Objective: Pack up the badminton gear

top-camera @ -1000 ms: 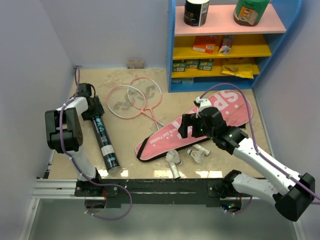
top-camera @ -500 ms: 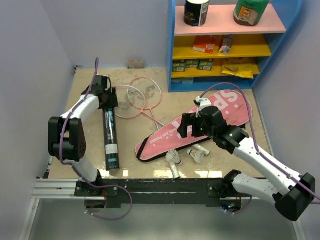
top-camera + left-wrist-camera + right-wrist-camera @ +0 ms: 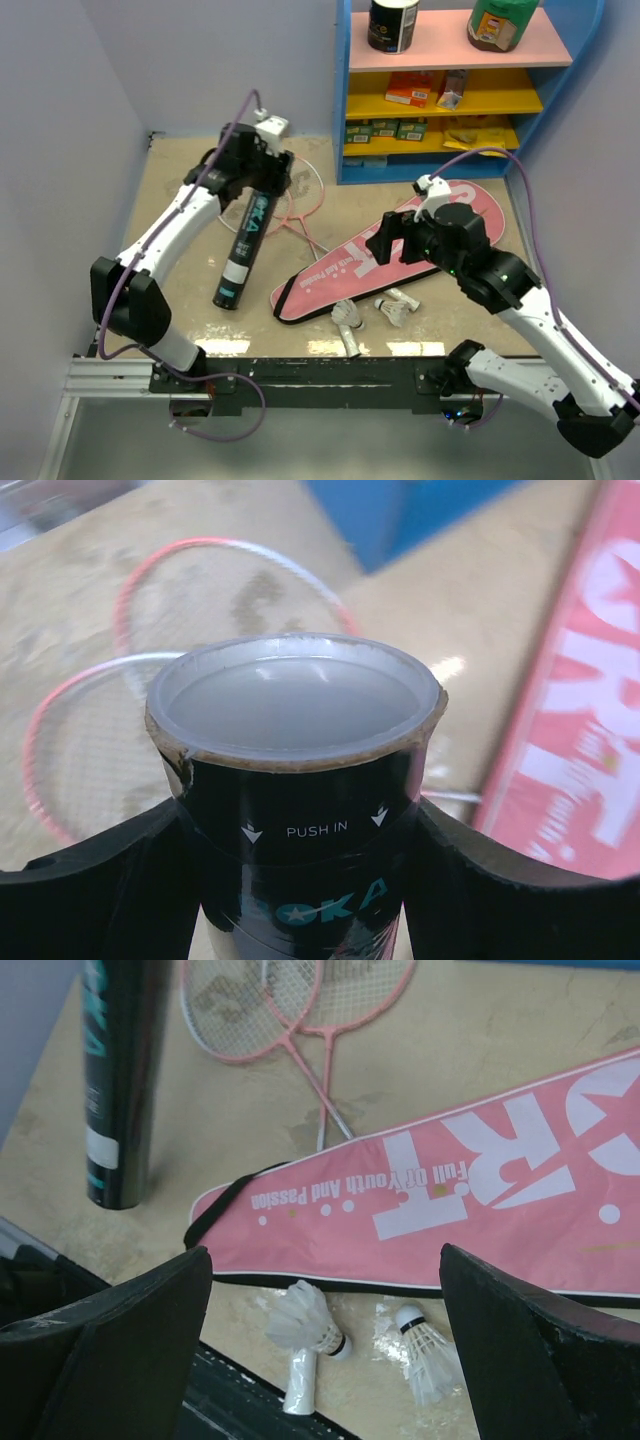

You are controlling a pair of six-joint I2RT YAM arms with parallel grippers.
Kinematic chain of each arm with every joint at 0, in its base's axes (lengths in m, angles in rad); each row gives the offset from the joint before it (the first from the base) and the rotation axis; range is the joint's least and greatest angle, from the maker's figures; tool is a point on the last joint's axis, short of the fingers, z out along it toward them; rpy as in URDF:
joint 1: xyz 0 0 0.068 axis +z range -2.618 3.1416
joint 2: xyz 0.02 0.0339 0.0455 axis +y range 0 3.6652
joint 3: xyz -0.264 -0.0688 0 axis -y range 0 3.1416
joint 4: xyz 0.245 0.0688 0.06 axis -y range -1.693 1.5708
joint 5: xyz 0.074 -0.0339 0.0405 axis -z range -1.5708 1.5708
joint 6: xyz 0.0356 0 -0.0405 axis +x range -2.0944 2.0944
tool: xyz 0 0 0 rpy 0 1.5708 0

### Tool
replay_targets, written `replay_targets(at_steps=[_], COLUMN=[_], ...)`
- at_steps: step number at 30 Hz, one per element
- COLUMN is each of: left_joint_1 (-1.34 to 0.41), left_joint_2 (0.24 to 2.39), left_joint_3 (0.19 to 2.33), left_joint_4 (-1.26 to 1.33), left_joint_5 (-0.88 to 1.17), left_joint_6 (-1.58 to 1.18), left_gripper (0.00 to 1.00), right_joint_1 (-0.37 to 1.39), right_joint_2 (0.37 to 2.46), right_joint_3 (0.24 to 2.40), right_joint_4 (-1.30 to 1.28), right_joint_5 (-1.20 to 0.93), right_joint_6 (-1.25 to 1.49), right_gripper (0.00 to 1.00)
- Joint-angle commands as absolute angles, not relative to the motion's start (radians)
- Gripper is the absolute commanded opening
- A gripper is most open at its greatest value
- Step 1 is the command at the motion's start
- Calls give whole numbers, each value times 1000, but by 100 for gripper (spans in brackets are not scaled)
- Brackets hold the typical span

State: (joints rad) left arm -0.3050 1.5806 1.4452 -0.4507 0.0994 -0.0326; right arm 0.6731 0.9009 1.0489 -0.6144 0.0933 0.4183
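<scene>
Long black shuttle tube (image 3: pixel 244 245): far-left part of the table, held at a slant. Its capped end is up in the left gripper (image 3: pixel 298 905), whose fingers (image 3: pixel 95 900) are clamped on either side just under the translucent grey lid (image 3: pixel 290 695). The lower end looks to rest on the beige table (image 3: pixel 180 300), toward the near left. Beneath and beyond the raised end lie the two thin pink-framed rackets (image 3: pixel 255 1005), heads overlapping.

Right gripper (image 3: pixel 400 248): jaws wide apart, holding nothing, hovering above the pink racket-shaped bag (image 3: pixel 480 1190), which lies flat at centre-right. The small white feather shuttlecocks (image 3: pixel 305 1325) sit just on the near side of the bag's edge.

Risks as I read them:
- The tube is round and glossy and is pinched at one end only. If I swing it, the long free length could twist in the pads, or the foot could skate over the table.
- Sweeping it far or right could knock the rackets or reach the blue shelf unit (image 3: pixel 343 110).
- The lid looks seated. No shuttlecock goes in until it is off, and that needs the second arm.
- The shuttlecocks are light and fragile. A hard close would crush feathers, and a glancing finger could roll them toward the near edge.
- The bag is limp, so a pinch may take the top layer only. I can't see its opening.
</scene>
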Motion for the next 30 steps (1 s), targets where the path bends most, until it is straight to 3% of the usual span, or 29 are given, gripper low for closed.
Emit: replay_targets(at_steps=[1, 10, 15, 24, 30], left_joint_1=[-504, -837, -940, -1019, -1023], left_joint_2=[1462, 1287, 1209, 1042, 1002], left_joint_3=[1416, 1186, 1083, 918, 830], left_joint_4=[-451, -327, -278, -141, -22], left_joint_5=[147, 159, 261, 363, 419], left_joint_6=[109, 141, 164, 169, 98], left_gripper=[5, 2, 3, 4, 4], right_joint_1=[672, 672, 672, 672, 672], right_joint_2=[854, 807, 758, 713, 719], right_joint_3=[1187, 1289, 1269, 1209, 1124], right_joint_4=[-701, -870, -865, -824, -713], right_joint_5=[11, -187, -319, -477, -557], right_joint_6=[364, 307, 304, 336, 394], right_gripper=[99, 98, 88, 67, 63])
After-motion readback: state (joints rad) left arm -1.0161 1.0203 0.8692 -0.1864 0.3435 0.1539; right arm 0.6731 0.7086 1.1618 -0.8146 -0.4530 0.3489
